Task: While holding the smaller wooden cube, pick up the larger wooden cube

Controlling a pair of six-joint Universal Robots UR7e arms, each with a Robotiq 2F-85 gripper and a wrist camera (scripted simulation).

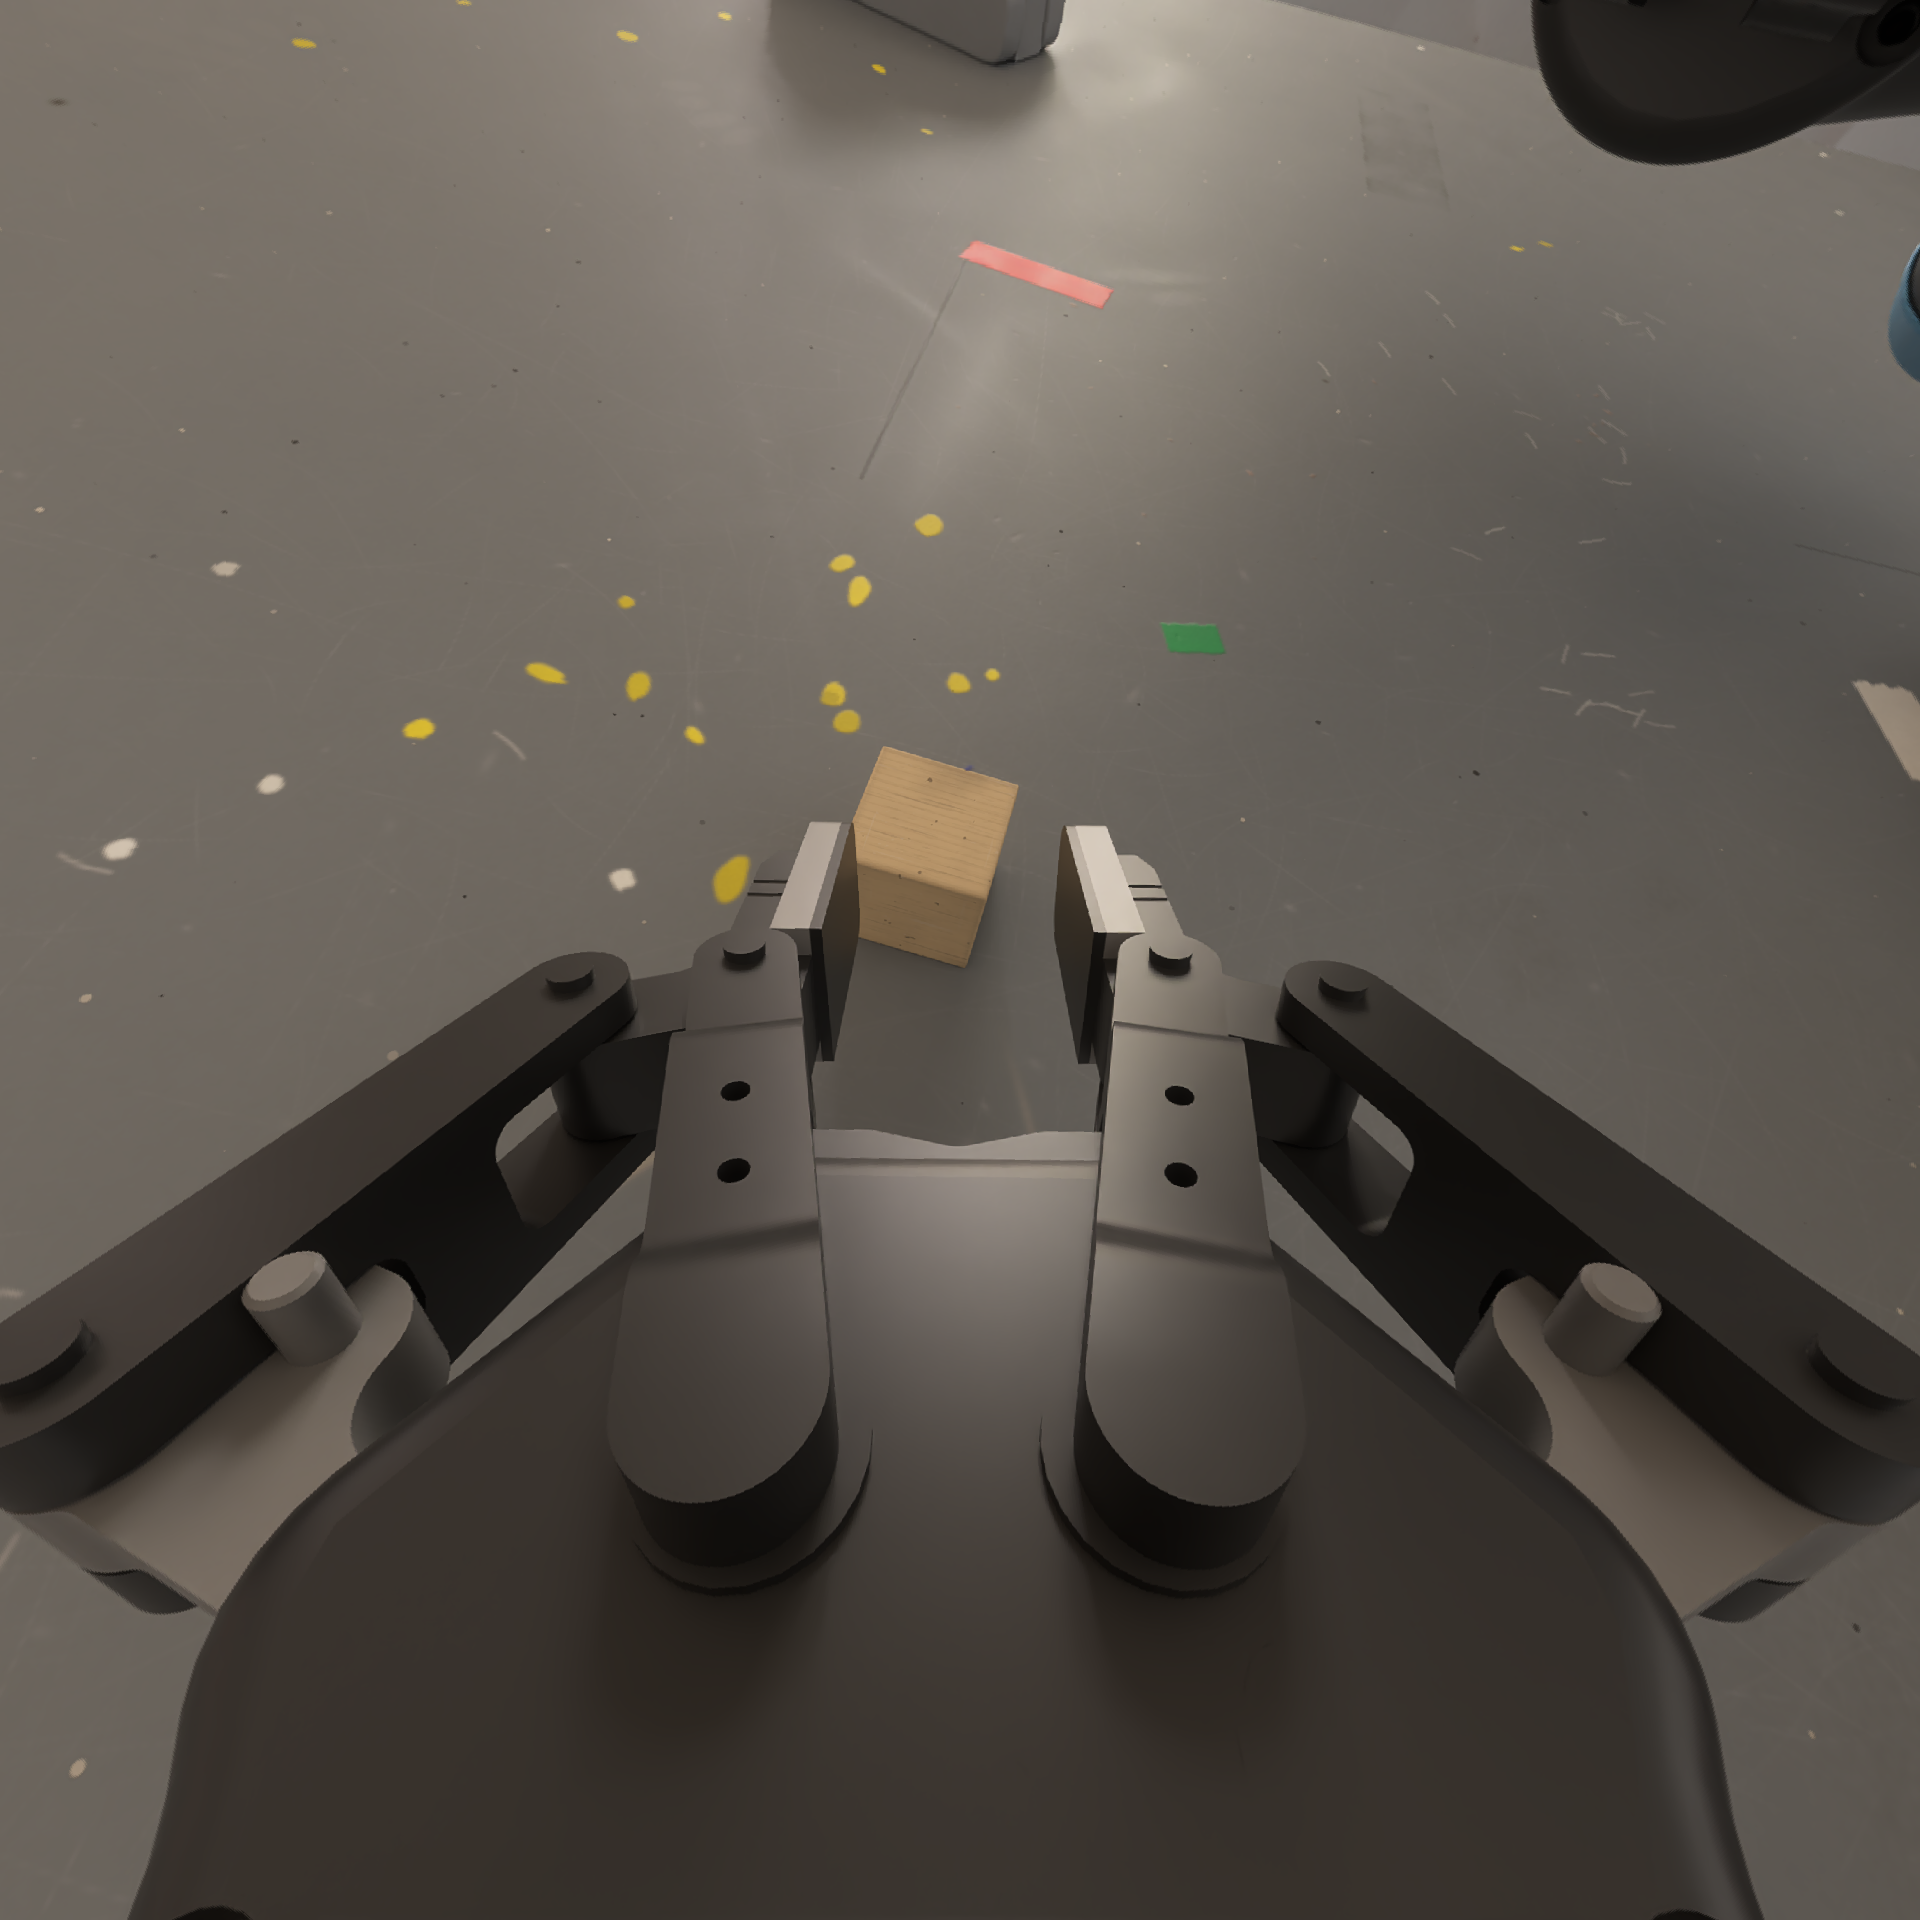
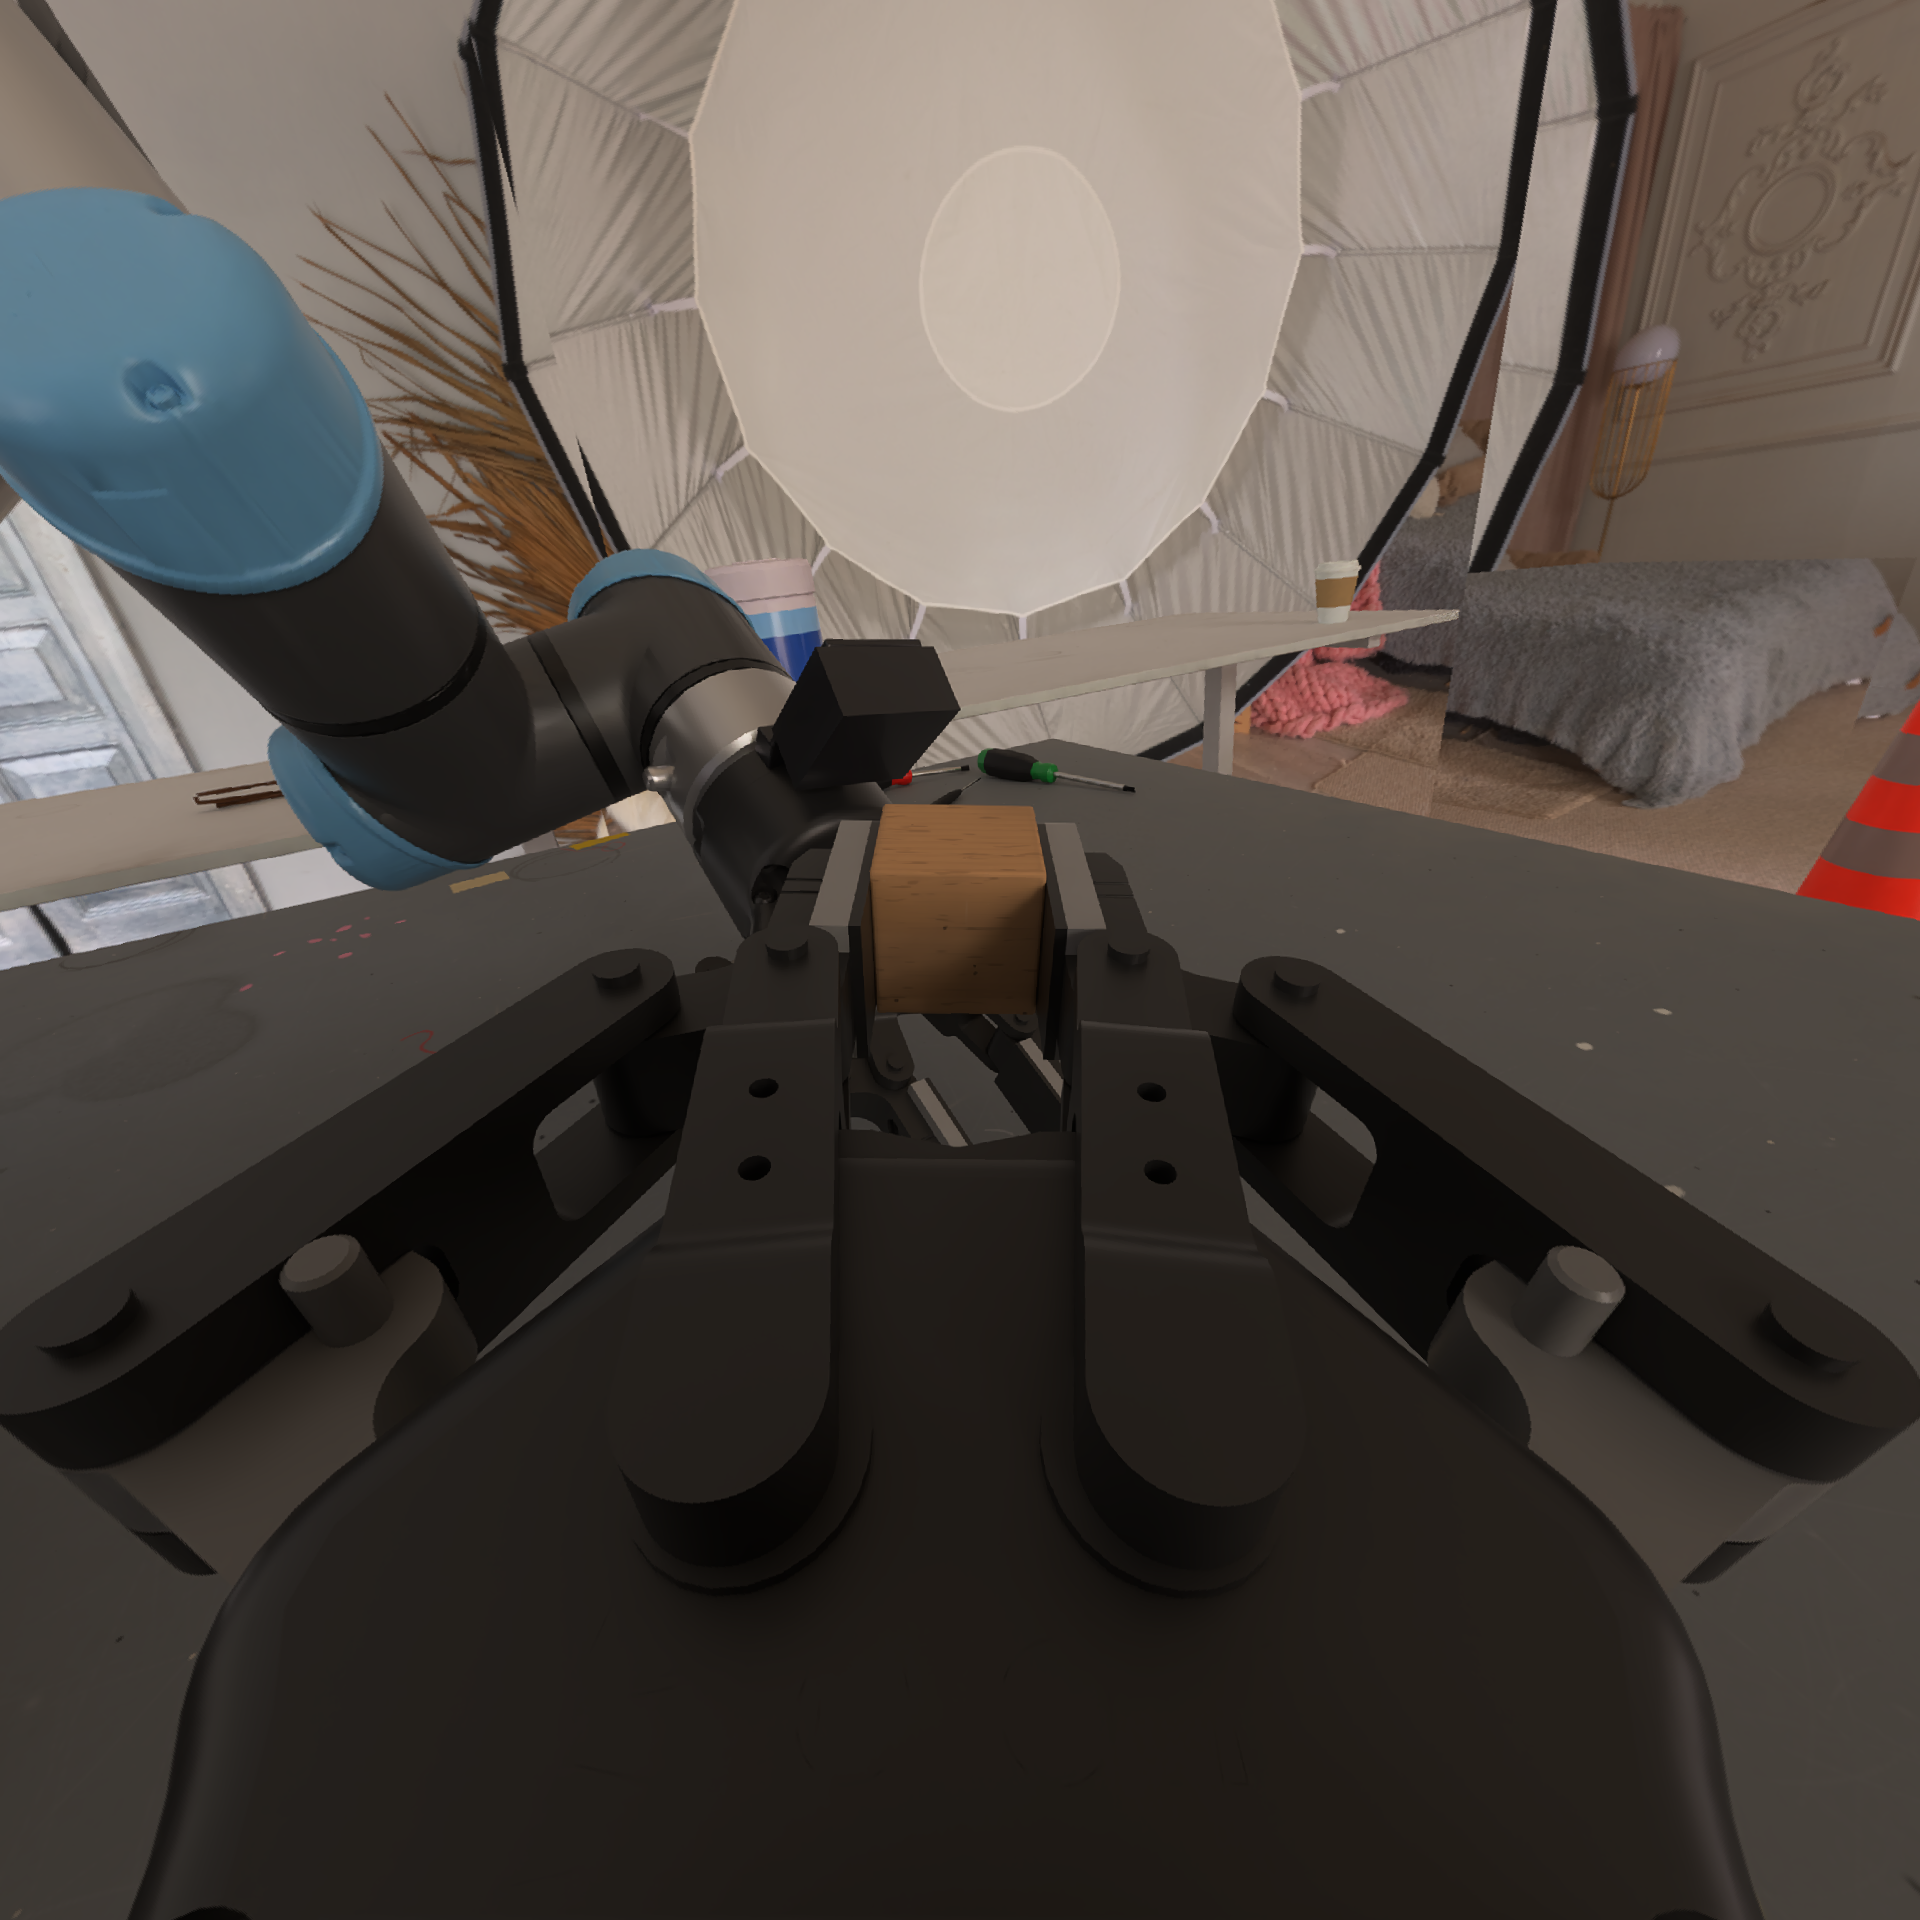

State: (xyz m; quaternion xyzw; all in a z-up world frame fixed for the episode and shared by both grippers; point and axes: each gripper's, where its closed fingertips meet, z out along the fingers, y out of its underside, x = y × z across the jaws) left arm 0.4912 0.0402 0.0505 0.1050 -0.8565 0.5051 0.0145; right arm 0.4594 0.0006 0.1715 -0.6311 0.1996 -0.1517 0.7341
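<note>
In the left wrist view a light wooden cube (image 1: 930,852) rests on the grey table (image 1: 416,416). My left gripper (image 1: 956,862) is open just above it. The cube shows between the fingertips, close to the left finger (image 1: 821,883), with a gap to the right finger. In the right wrist view my right gripper (image 2: 956,883) is shut on a darker brown wooden cube (image 2: 956,914), held above the table. Both pads press its sides. The left arm (image 2: 416,644) reaches down right behind this held cube.
Red tape (image 1: 1036,273), a green patch (image 1: 1192,638) and yellow paint spots mark the table. A grey block (image 1: 956,26) stands at its far edge, and part of the right arm (image 1: 1714,73) hangs at top right. A screwdriver (image 2: 1023,771) lies at the back. An orange cone (image 2: 1870,842) stands off the table.
</note>
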